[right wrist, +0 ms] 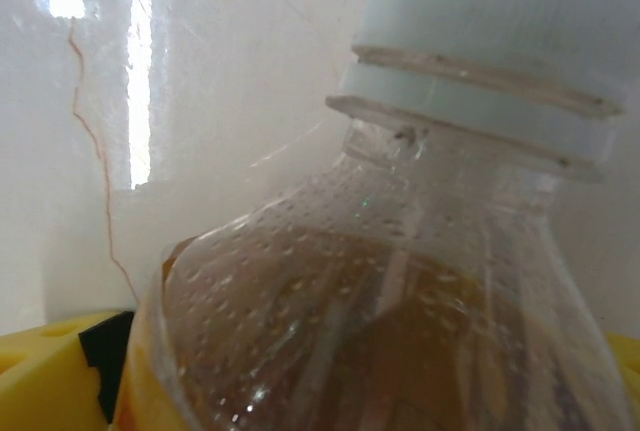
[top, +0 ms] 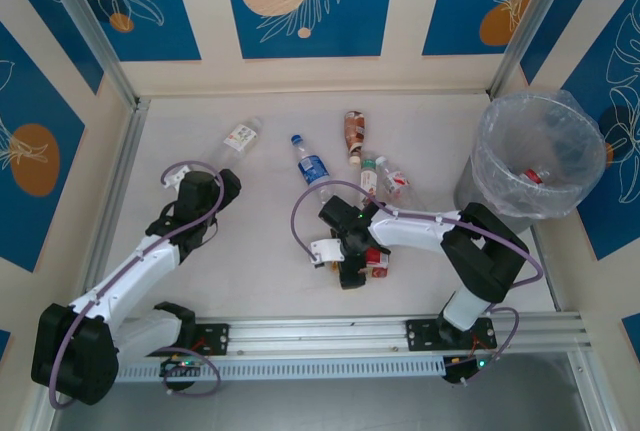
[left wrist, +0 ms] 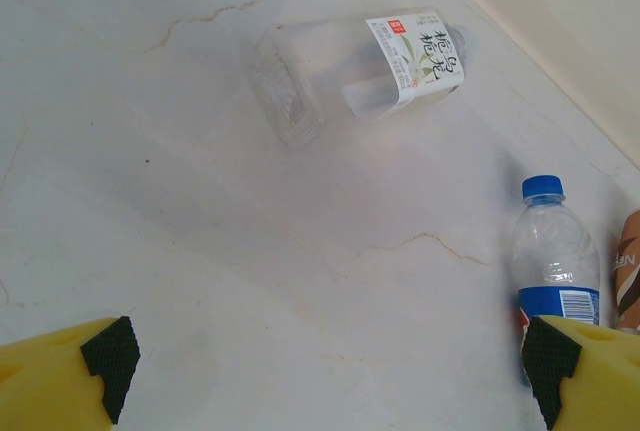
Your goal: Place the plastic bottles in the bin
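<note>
My right gripper (top: pixel 355 266) is low over the table, open. Between its fingers lies a plastic bottle (right wrist: pixel 400 301) with a white cap and brown liquid. One black pad (right wrist: pixel 105 366) sits just beside the bottle's shoulder. My left gripper (top: pixel 225 183) is open with nothing in it and hovers over bare table (left wrist: pixel 330 351). Ahead of it lies a clear bottle with a white label (left wrist: pixel 350 71). A blue-capped bottle (left wrist: pixel 555 261) lies to its right. The bin (top: pixel 540 156) stands at the far right, lined with a clear bag, with one bottle (top: pixel 535 176) inside.
A brown bottle (top: pixel 354 133) and two small clear bottles (top: pixel 380 179) lie mid-table, behind the right gripper. The blue-labelled bottle (top: pixel 312 166) lies left of them. Walls close the table on three sides, and a metal rail (top: pixel 330 336) runs along the near edge.
</note>
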Robot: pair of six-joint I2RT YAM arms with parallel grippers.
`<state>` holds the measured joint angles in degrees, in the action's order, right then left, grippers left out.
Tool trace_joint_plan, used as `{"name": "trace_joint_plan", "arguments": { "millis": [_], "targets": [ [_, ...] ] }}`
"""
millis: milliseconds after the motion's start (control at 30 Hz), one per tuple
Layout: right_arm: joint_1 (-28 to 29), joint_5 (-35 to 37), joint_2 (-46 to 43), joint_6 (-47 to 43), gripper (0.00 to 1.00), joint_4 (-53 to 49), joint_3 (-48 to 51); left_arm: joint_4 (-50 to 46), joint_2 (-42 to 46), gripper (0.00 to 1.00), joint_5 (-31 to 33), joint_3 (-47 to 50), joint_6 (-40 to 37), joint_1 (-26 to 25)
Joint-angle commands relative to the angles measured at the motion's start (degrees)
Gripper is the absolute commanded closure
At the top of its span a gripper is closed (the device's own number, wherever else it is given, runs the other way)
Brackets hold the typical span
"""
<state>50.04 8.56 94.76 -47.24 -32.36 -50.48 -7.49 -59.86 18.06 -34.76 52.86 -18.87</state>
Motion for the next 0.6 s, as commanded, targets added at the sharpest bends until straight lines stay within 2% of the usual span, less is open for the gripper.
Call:
{"name": "trace_joint_plan", "arguments": {
  "millis": [0, 333, 567],
  "targets": [
    [0.7, 5.9, 6.3, -3.6, 0.02, 0.8, 5.4, 0.7, -0.7, 0.0, -0.1, 0.8, 0.4, 1.0],
    [0.9, 12.6, 4.2, -1.9, 0.05, 7.5, 5.9, 1.0, -1.2, 0.0, -0.6, 0.7, 1.1, 1.3],
    [1.6, 9.3, 3.8, -0.8, 0.05, 7.3, 8.0, 1.1, -1.9, 0.0, -1.3, 0.5, 1.5, 1.3]
  ]
}}
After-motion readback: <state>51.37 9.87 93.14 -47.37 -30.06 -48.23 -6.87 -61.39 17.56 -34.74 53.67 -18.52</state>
